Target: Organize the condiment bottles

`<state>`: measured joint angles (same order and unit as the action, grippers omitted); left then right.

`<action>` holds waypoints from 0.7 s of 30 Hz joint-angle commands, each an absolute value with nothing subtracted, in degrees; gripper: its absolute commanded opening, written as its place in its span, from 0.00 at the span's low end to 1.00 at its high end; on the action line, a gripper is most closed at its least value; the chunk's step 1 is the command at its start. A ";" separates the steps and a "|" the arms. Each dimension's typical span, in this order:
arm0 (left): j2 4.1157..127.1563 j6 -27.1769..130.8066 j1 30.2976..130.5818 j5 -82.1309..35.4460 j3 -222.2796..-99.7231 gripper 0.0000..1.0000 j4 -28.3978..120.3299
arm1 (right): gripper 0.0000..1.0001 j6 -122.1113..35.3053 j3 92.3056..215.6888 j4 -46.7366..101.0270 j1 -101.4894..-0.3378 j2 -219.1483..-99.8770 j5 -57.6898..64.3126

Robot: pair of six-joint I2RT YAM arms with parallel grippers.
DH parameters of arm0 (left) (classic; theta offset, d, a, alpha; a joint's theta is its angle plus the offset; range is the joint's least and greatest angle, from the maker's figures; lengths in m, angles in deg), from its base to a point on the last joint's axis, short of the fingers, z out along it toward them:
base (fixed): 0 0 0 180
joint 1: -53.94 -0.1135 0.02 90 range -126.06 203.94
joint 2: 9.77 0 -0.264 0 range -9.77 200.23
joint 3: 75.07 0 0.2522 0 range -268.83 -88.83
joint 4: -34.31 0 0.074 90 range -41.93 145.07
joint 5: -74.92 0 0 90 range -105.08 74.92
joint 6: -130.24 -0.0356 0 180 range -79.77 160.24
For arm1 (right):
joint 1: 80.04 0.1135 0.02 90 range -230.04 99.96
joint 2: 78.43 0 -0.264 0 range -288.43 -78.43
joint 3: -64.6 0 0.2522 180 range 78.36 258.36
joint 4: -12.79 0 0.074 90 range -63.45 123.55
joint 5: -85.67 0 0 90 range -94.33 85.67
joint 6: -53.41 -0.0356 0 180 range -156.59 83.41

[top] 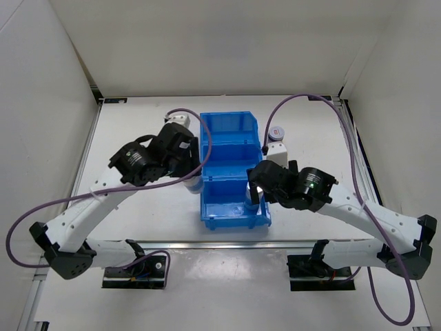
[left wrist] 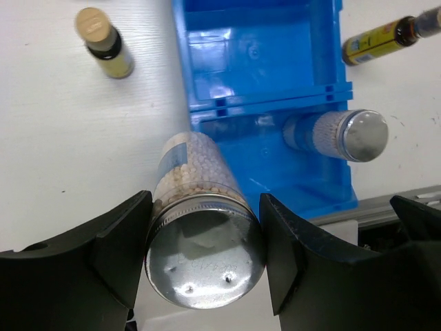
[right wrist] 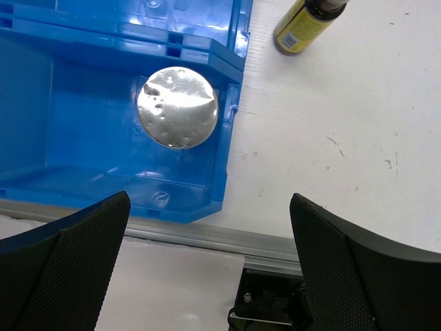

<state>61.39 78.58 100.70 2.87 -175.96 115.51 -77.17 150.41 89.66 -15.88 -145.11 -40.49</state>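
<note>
Pinching the silver top of one cylinder [left wrist: 200, 165] from both sides, the left fingers [left wrist: 117, 241] hold it tight. This cylinder is full of little white balls. It is just outside the left wall of the blue bin [left wrist: 255, 55], very close to that edge. Its bottom is up off the counter [left wrist: 55, 138]. To its left the counter is bare and open. One brown bottle [left wrist: 107, 48] with a tan cap stands far off there.

The second cylinder [right wrist: 177, 107] stands inside the bin, in the part nearest the arms. It is tucked close to the right wall and to the low wall between the parts. The rest of that part is open blue floor.

The right fingers [right wrist: 76, 262] are spread wide with nothing between them. They hang over the near right corner of the bin, by the metal strip at the counter's near edge. Right of the bin there is lots of bare white counter, with another brown bottle [right wrist: 300, 27] near the bin's side.

The left wrist view shows the second cylinder's side. The right wrist view shows only its shiny round top. In the top view the left arm hides most of the pinched cylinder. Only the top view shows a jar with a white-pink lid [top: 277, 132], on the counter right of the bin.
</note>
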 commanded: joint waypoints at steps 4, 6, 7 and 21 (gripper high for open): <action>68.36 78.46 105.52 4.96 -181.91 0.12 112.33 | 1.00 -79.92 149.91 92.38 -15.62 -142.59 -45.37; 70.55 78.47 106.58 4.96 -181.38 0.12 110.48 | 1.00 -81.23 150.43 94.13 -15.62 -141.37 -46.24; 71.34 78.99 107.11 4.96 -179.99 0.12 109.52 | 1.00 -81.24 150.43 94.14 -15.62 -141.36 -46.78; 79.70 81.37 110.01 4.96 -170.40 0.15 98.00 | 1.00 -81.95 154.04 98.18 -16.67 -138.90 -51.17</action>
